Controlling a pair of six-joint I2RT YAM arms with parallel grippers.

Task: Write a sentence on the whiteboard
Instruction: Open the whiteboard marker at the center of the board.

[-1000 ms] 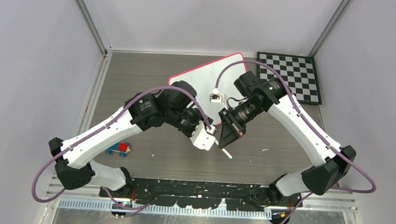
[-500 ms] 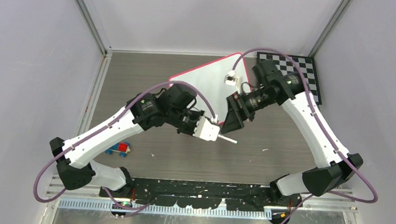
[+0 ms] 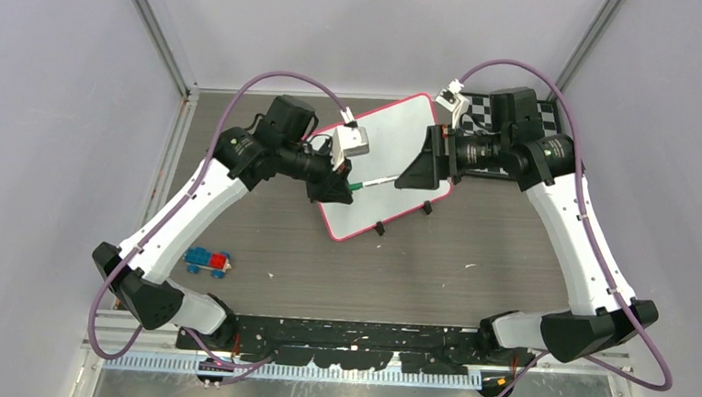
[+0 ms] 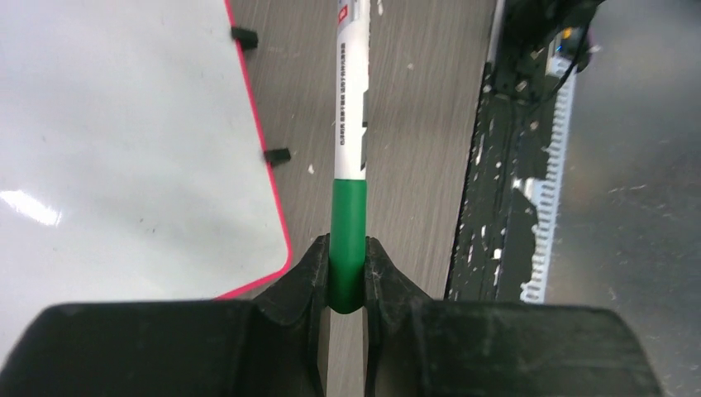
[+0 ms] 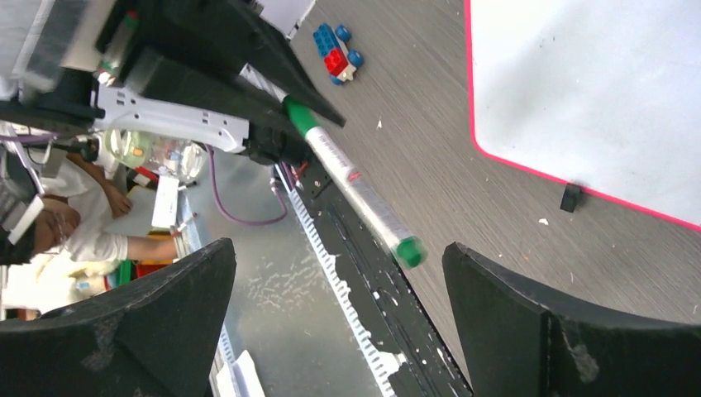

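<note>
The whiteboard (image 3: 382, 150) lies at the table's far middle, white with a pink-red rim; it also shows in the left wrist view (image 4: 124, 124) and the right wrist view (image 5: 595, 83). No sentence is in view; the part of the board that shows is bare. My left gripper (image 3: 341, 187) (image 4: 347, 265) is shut on the green end of a white marker (image 3: 376, 182) (image 4: 350, 124), held level above the board. The marker (image 5: 355, 194) points at my right gripper (image 3: 411, 170) (image 5: 337, 248), which stands open and empty just off its far tip.
A black-and-white checkered board (image 3: 541, 113) lies at the far right, partly under my right arm. A small red-and-blue toy car (image 3: 208, 262) (image 5: 337, 54) sits near left. Two black clips (image 3: 380, 228) stick out from the whiteboard's near rim. Grey walls close in the table.
The marker passed from my right gripper to my left one. The right gripper opened and rose toward the table's far side. Both arms swung from the table's middle to above the whiteboard.
</note>
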